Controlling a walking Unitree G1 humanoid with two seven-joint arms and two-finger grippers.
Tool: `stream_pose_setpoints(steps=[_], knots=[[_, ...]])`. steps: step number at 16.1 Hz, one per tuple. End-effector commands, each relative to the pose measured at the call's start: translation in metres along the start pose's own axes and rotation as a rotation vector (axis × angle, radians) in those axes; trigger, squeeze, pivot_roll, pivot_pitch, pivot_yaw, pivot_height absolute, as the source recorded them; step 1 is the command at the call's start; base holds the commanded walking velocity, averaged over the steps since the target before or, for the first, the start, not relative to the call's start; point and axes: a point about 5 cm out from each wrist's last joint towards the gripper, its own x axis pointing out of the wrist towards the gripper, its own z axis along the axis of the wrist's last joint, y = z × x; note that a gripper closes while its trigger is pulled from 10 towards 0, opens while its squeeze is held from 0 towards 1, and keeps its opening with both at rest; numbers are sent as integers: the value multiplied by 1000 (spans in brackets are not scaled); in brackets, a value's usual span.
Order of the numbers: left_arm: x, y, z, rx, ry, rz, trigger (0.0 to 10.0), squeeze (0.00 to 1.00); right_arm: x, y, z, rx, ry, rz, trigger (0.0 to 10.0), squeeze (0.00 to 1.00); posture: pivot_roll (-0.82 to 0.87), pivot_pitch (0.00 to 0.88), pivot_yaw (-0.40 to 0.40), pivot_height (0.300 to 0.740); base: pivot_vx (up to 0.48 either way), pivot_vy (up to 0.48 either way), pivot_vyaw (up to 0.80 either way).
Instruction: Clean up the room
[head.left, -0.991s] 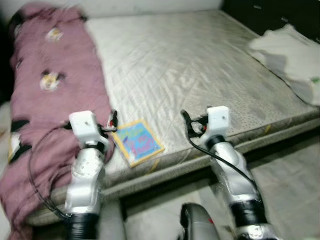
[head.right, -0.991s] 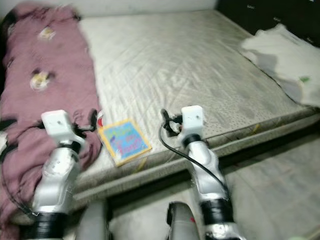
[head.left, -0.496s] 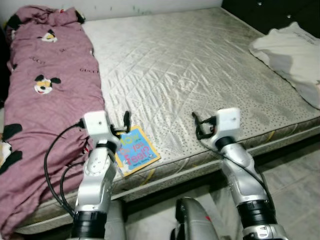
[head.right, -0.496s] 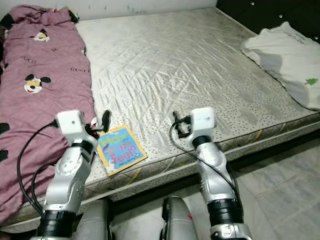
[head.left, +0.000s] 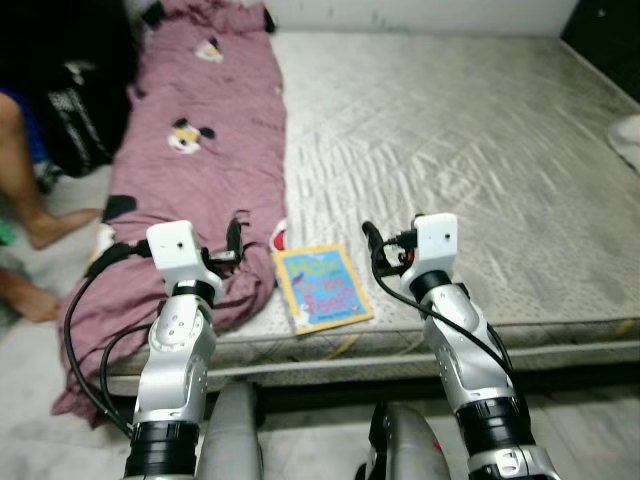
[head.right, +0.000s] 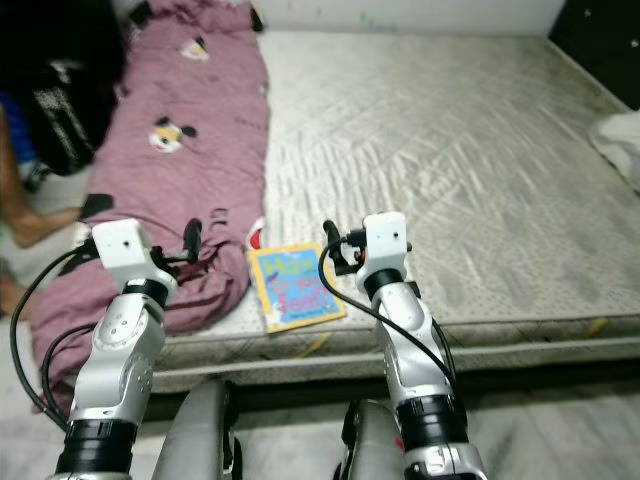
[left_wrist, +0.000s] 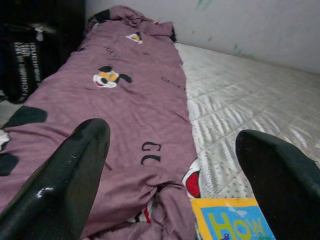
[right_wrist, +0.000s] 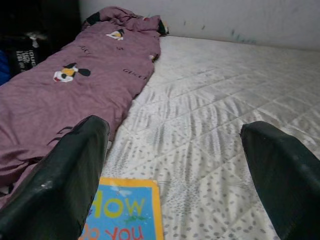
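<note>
From the head camera, a thin children's book (head.left: 320, 287) lies flat near the front edge of a bare quilted mattress (head.left: 480, 140). Its cover is blue with an orange-yellow border and big coloured letters, and it sits slightly askew to the mattress edge. Just to its left a mauve blanket (head.left: 200, 150) printed with cartoon mice runs the length of the bed and spills over the front corner toward the floor; its bunched hem lies close against the book's left side. A person's bare leg (head.left: 30, 190) shows at the far left beside a dark bag (head.left: 80, 110), and a bit of white cloth (head.left: 628, 140) pokes in at the right edge. Both silver arms are raised with forearms angled up from below. The left gripper (head.left: 232, 238) hovers over the blanket's edge and the right gripper (head.left: 372, 245) just right of the book — neither touches anything.

The left wrist camera looks along the blanket toward the wall; the left gripper's fingers (left_wrist: 65, 185) stand wide apart with nothing between them, and the book's top corner shows low between them.

In the right wrist camera the right fingers (right_wrist: 70, 185) are likewise spread and empty, the book's cover — reading "How" and, less surely, "do you" — below them on the mattress.
</note>
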Motion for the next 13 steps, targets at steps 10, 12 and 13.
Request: stream_pose_setpoints(steps=[10,12,13], knots=[[1,-6,-4,2,29,-14,10000,0,-1,-5,-4,-2,18,-14,10000,0,12,48,-32,569,0,0,0],[1,-6,-4,1,29,-14,10000,0,-1,-5,-3,-2,18,-14,10000,0,12,48,-32,554,0,0,0],[1,-6,-4,0,29,-13,10000,0,-1,-5,-3,-2,17,-14,10000,0,10,50,-34,549,0,0,0]])
